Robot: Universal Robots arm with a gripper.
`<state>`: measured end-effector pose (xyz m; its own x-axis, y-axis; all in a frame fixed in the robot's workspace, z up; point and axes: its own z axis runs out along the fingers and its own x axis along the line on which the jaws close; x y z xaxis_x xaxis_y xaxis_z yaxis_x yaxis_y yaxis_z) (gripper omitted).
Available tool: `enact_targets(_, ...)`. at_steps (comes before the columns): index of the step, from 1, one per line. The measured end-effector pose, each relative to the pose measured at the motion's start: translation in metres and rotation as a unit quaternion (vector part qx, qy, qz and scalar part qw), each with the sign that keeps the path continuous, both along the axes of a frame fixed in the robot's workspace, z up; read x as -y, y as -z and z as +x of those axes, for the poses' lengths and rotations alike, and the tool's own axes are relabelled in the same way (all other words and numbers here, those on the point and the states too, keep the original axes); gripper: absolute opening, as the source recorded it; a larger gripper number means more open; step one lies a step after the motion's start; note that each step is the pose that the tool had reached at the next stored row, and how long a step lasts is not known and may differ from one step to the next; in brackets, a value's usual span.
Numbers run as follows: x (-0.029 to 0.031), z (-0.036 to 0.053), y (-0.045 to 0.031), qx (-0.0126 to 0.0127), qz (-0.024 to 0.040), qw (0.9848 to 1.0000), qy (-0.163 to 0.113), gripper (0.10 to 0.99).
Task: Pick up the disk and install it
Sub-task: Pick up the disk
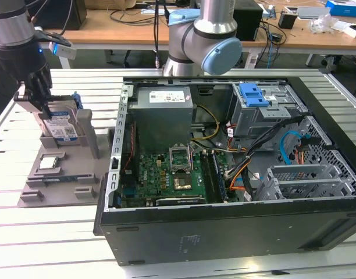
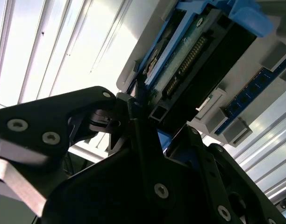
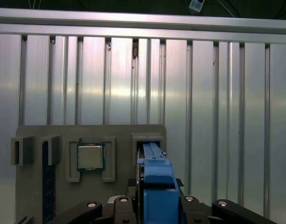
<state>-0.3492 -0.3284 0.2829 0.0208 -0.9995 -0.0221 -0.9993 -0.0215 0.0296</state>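
Observation:
The disk (image 1: 63,127), a silver-grey drive with a blue-and-white label in a blue carrier, stands upright in a slot of the grey holder (image 1: 88,139) at the exterior view's left. My gripper (image 1: 47,111) has come down over its upper end. In the first wrist view the blue carrier edge of the disk (image 3: 154,179) runs between the black fingers (image 3: 122,203), which sit against both its sides. In the second wrist view the disk (image 2: 189,51) shows edge on, with its connector, and a fingertip (image 2: 136,105) lies against it. The disk's lower end is still in the slot.
A small square processor chip (image 1: 48,163) lies in a pocket of the holder, also seen in the first wrist view (image 3: 90,156). The open computer case (image 1: 224,221) stands at the exterior view's right. It has a blue latch plate (image 1: 253,94) on its drive bay. Slatted metal table (image 3: 218,116) lies all around.

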Motion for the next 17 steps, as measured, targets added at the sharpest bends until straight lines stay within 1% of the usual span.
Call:
enact_targets(5,0.0000,0.0002,-0.0002,0.0002,0.0001,1.0000,0.000,0.369)
enact_targets(10,0.0000,0.0002,-0.0041,0.0001,0.0001,1.0000,0.000,0.369)
enact_targets(11,0.0000,0.0002,-0.0052,0.0001,0.0000,1.0000,0.000,0.369)
enact_targets(13,-0.0007,0.0001,-0.0102,0.0000,0.0000,1.0000,0.000,0.369)
enact_targets(15,-0.0010,0.0002,-0.0132,0.0000,0.0000,1.0000,0.000,0.369)
enact_targets(17,-0.0014,0.0002,-0.0179,0.0000,0.0000,1.0000,0.000,0.369)
